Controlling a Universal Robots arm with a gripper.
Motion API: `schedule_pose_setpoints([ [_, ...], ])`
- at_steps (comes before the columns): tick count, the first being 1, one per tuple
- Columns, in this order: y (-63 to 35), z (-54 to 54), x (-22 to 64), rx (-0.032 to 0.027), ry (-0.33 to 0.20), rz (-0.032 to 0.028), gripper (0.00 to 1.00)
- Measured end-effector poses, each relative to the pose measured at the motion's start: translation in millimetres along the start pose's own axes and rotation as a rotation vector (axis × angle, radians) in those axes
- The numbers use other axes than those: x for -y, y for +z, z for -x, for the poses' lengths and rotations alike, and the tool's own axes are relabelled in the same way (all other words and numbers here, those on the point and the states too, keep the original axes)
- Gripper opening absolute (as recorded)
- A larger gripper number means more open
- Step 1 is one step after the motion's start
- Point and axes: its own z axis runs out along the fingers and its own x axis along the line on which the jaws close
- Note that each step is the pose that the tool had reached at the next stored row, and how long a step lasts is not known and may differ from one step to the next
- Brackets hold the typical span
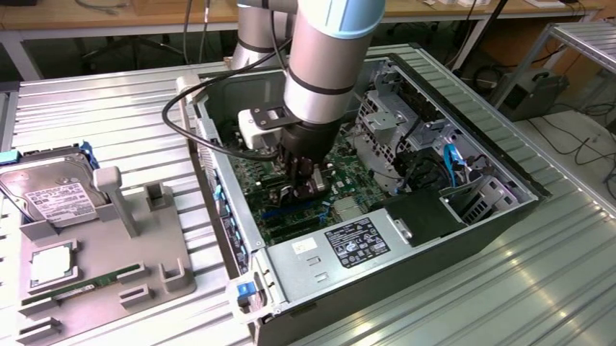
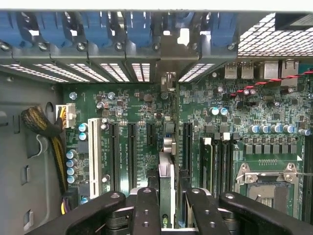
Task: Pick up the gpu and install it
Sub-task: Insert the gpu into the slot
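My gripper [image 1: 304, 189] reaches down into the open computer case [image 1: 241, 238], just above the green motherboard [image 1: 288, 216]. In the wrist view the gpu [image 2: 166, 169] appears edge-on as a thin card running between the black expansion slots [image 2: 132, 152]. Its silvery bracket [image 2: 168, 54] stands against the case's rear slot openings. The black fingers [image 2: 146, 208] of my gripper [image 2: 166, 200] stand close on either side of the card, shut on it. The card's lower edge and the slot under it are hidden by the fingers.
A grey parts fixture [image 1: 106, 252] beside the case holds a silver hard drive [image 1: 53, 194], a processor [image 1: 48, 263] and a green memory stick [image 1: 82, 287]. Inside the case are the power supply [image 1: 361, 241], drive cage [image 1: 394, 122], blue cables [image 1: 452, 162] and the processor socket [image 2: 266, 178].
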Motion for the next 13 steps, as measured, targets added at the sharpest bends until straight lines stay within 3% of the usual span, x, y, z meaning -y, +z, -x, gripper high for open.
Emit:
schedule_pose_setpoints([
  [10, 6.7, 0.8, -1.1, 0.0013, 0.000, -0.0008, 0.26],
  [11, 6.8, 0.7, -1.1, 0.0007, 0.000, -0.0004, 0.27],
  [13, 6.5, 0.7, -1.2, 0.0002, 0.000, -0.0001, 0.40],
])
